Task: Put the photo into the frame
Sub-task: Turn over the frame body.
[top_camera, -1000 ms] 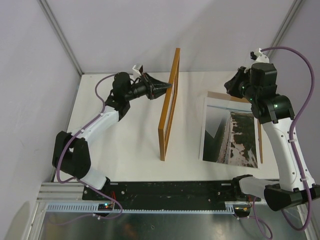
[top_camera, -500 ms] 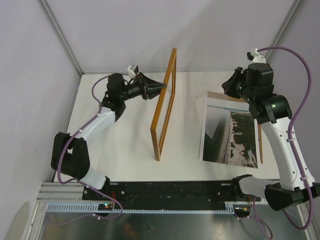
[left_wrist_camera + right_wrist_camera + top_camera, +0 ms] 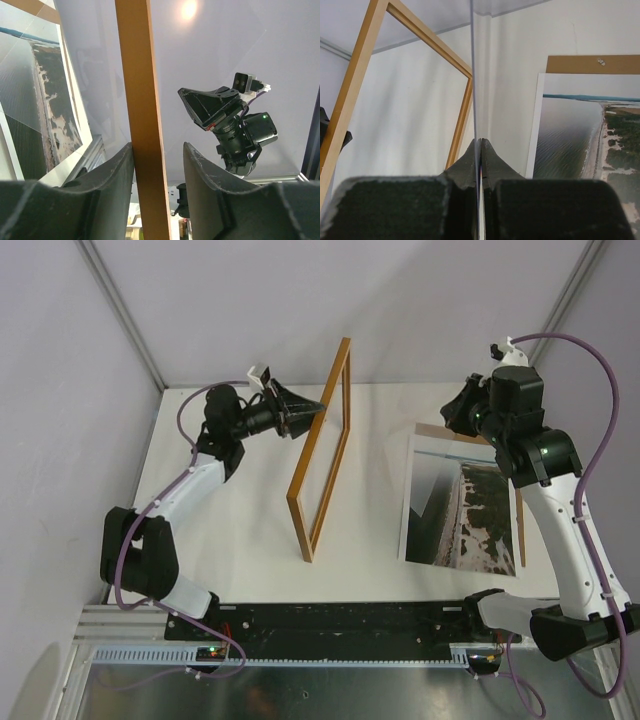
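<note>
Toward the bottom of the overhead view, two arm bases sit side by side at the near edge of the white table (image 3: 240, 560). Just beyond them, at lower right, one photo (image 3: 460, 510) lies flat, picture side up, on one brown backing board (image 3: 455, 432), which shows only as a strip along the photo's top and right edges. At the centre, one frame (image 3: 142, 100) stands on edge, tilted, well apart from the photo and with nothing in it. At upper centre-left, the left gripper (image 3: 316, 412) has its fingers spread around a rail of the frame. Its wrist view shows a gap on one side, so the rail is straddled loosely, not pinched. At upper right, the right gripper (image 3: 480, 144) is pressed together on one thin clear sheet (image 3: 473, 75), seen edge-on. I judge the task barely begun. Nothing is loaded yet, so the frame probably has to lie flat before the photo goes in.
</note>
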